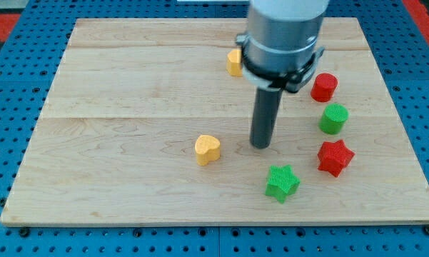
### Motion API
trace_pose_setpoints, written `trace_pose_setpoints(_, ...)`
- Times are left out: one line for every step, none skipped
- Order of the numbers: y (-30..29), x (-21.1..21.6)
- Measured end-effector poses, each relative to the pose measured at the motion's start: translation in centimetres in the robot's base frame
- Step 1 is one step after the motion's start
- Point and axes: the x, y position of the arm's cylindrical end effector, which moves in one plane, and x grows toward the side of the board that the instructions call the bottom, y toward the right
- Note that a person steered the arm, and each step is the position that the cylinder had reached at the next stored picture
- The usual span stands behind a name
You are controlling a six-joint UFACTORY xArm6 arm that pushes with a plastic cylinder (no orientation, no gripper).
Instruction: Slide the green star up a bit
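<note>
The green star [282, 182] lies on the wooden board [128, 107] near the view's bottom, right of centre. My tip [261, 145] rests on the board just above and slightly left of the star, a small gap apart from it. A yellow heart [208, 149] lies to the tip's left.
A red star [335, 157] lies right of the green star. A green cylinder [334, 118] and a red cylinder [324, 87] stand above it. A yellow block [234, 63] is partly hidden behind the arm near the view's top.
</note>
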Motion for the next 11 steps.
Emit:
trace_pose_setpoints(-3.1,2.6)
trace_pose_setpoints(-2.0,6.4)
trace_pose_setpoints(0.6,9.8)
trace_pose_setpoints(3.3,11.0)
trace_pose_setpoints(3.0,10.9)
trace_pose_setpoints(3.0,10.9)
trace_pose_setpoints(3.0,10.9)
trace_pose_setpoints(2.3,10.1)
trace_pose_setpoints(2.2,8.1)
trace_pose_setpoints(3.6,7.7)
trace_pose_setpoints(6.0,7.8)
